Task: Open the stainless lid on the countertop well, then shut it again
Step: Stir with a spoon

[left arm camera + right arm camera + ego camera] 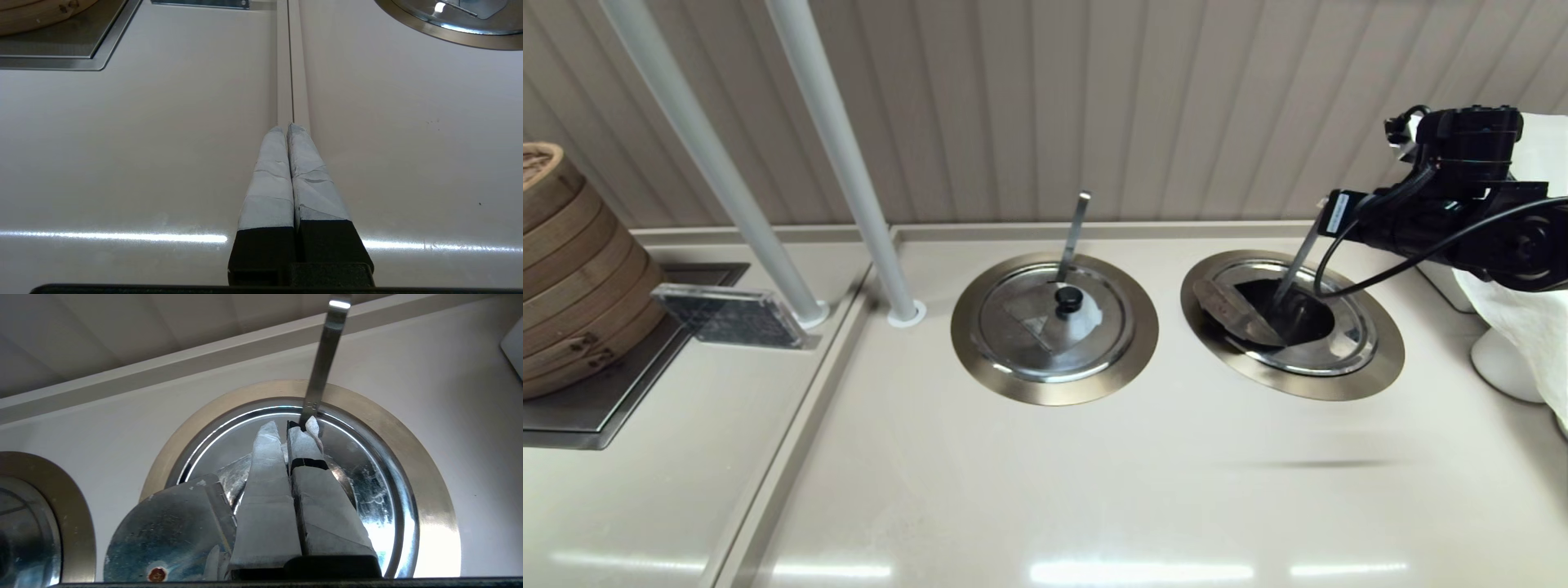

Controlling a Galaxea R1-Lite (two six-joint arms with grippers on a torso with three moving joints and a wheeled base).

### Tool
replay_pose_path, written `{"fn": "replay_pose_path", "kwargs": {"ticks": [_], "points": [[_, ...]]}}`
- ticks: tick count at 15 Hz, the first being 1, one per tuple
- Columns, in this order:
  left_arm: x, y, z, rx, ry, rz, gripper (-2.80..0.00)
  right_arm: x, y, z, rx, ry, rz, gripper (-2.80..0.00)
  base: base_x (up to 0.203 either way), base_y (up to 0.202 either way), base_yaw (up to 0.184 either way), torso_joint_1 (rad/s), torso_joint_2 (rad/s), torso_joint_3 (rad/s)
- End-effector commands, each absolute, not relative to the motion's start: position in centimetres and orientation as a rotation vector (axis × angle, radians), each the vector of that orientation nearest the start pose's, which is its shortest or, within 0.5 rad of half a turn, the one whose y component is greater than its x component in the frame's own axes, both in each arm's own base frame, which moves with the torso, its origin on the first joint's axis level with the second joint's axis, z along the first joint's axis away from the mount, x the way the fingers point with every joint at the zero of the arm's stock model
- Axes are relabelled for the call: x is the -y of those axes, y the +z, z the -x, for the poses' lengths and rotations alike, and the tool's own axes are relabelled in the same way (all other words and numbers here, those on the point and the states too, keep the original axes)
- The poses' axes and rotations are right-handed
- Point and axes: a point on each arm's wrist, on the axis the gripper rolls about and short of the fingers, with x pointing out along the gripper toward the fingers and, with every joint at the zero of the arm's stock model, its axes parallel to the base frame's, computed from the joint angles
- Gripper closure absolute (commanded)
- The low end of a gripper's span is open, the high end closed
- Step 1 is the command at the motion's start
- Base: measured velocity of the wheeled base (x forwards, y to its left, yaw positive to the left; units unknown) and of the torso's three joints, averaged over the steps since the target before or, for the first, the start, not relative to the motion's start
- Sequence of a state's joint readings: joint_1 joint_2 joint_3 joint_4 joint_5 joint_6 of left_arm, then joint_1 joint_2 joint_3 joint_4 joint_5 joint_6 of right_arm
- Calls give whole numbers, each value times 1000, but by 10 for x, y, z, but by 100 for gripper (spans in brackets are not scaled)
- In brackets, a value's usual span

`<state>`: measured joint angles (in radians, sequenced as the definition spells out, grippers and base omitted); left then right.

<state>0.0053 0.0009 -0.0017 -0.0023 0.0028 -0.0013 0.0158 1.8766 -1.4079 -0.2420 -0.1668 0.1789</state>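
Observation:
The countertop well's bronze-grey collar (1380, 363) (433, 465) is at the right of the counter. Its stainless lid (1347, 327) (367, 486) has the wedge flap (1230, 309) (171, 531) flipped open onto the left side. The flap's underside faces up, and a dark opening (1290, 314) shows beside it. The knob is hidden. A ladle handle (1297, 261) (325, 359) sticks up out of the opening. My right gripper (291, 426) hovers above the lid, shut and holding nothing, with its tips near the handle. The right arm (1445, 220) reaches in from the right. My left gripper (288, 127) is shut over bare counter.
The twin well (1054, 327) (77, 506) (429, 30) sits to the left, its lid shut, with a whitish smear by its black knob (1068, 300) and its own ladle handle. Two grey poles (841, 163), a bamboo steamer stack (572, 269) and a clear block (727, 314) stand left. A white stand (1503, 359) is at the right.

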Motion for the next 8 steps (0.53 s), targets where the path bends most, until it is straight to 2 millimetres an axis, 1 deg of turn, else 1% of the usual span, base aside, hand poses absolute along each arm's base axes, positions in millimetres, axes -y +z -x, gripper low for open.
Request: {"fn": "replay_pose_path", "kwargs": {"ticks": [1,4,5,6,8], "points": [[0,76,23,3,9,2,0,2,242,-379,-240,-186,-155,0,0,0,0,0,0,0],[0,76,23,3,9,2,0,3,193,-405,-362,-266,-127,0,0,0,0,0,0,0],[0,76,23,3,8,2,0,3,178,-417,-388,-280,-119,-280,0,0,0,0,0,0],[0,76,23,3,9,2,0,3,172,-428,-388,-286,-117,-280,0,0,0,0,0,0],[0,76,23,3,8,2,0,3,167,-453,-369,-294,-118,-280,0,0,0,0,0,0]]}}
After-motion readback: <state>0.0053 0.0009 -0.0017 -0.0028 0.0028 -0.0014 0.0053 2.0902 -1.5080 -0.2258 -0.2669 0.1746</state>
